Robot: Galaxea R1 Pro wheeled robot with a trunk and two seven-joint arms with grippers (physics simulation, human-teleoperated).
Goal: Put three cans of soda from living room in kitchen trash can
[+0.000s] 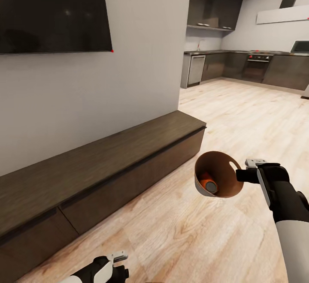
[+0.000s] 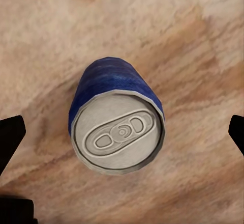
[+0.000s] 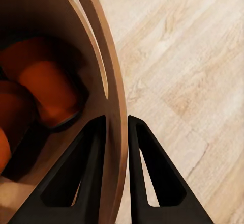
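My left gripper (image 2: pixel 122 137) has its jaws spread wide, only their black tips showing, with the dark blue soda can (image 2: pixel 117 119) between them over the light wood floor (image 2: pixel 193 40), touching neither. My right gripper (image 3: pixel 116 132) has its jaws clamped on the rim of the grey tapered bin with a tan-brown inside (image 1: pixel 216 173). Two orange soda cans (image 3: pixel 48 89) lie inside it, partly shadowed.
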